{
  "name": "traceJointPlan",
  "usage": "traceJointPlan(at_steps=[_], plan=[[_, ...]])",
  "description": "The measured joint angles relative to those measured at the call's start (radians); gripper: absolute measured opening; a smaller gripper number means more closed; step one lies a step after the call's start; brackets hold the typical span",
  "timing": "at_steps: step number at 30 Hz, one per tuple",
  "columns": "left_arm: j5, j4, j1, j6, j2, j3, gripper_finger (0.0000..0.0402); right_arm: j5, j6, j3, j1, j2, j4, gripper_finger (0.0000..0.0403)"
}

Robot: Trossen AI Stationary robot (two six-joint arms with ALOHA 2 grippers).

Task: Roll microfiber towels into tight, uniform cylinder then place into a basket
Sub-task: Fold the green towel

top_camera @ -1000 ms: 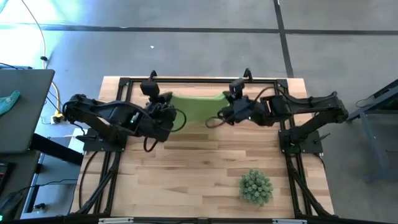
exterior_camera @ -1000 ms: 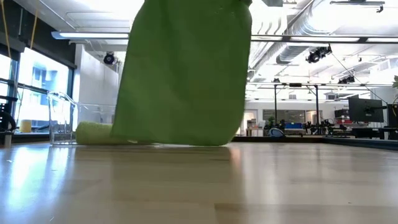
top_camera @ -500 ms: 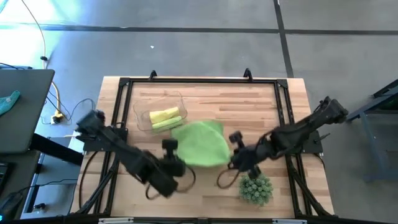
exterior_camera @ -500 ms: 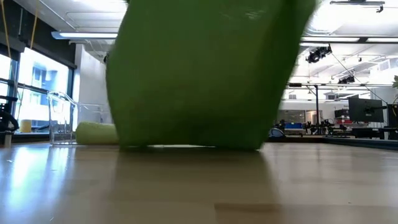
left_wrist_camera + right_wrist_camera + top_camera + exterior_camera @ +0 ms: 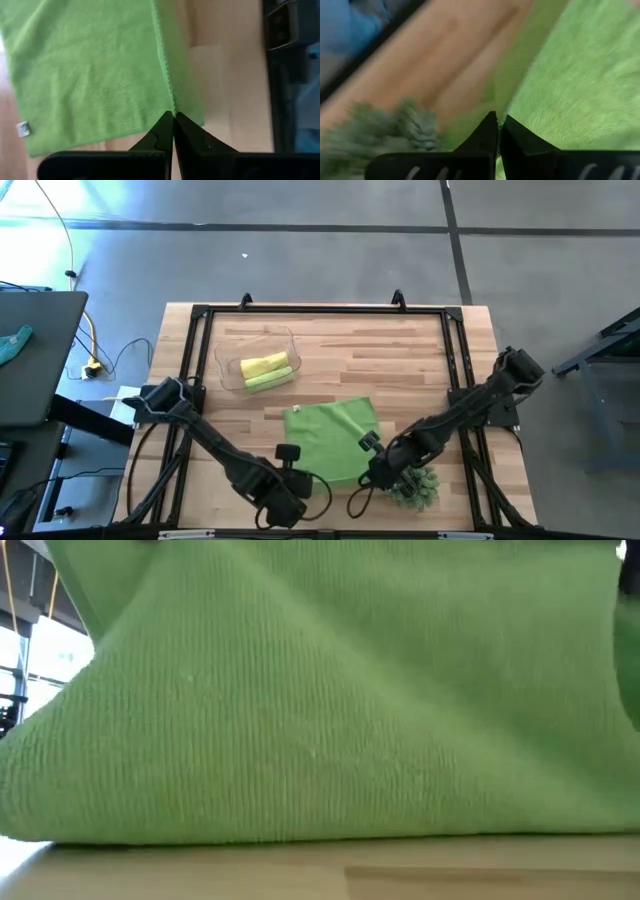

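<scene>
A green towel [image 5: 333, 439] is held by its near corners, pinched by the left gripper [image 5: 173, 116] and, apparently, the right gripper [image 5: 498, 120].

Right gripper [image 5: 497, 120]: two dark fingers pressed together, tips meeting at edge of green towel [image 5: 575, 85], pinching it. Towel fills one side of view, lime green, nap blurred. Beside it, bare wooden table [image 5: 445, 60], light grain. Spiky green plant [image 5: 395, 130] sits on wood just beside gripper, blurred. Dark table frame edge [image 5: 370, 50] runs diagonally past wood; blue blur beyond it, cannot tell what.
</scene>
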Motion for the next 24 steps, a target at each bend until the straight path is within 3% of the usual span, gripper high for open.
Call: traceJointPlan(at_steps=[6,17,24], plan=[[-0.002,-0.075,0.055,-0.003,0.023,0.001,0.0000,0.010,-0.082,-0.034,-0.035,0.071,-0.032,0.0000],[-0.064,-0.153,0.133,-0.001,0.070,0.001,0.0000,0.064,-0.272,-0.034,-0.135,0.066,-0.063,0.0000],[-0.107,-0.262,0.144,-0.033,0.065,0.001,0.0000,0.053,-0.258,0.013,-0.176,0.064,-0.100,0.0000]])
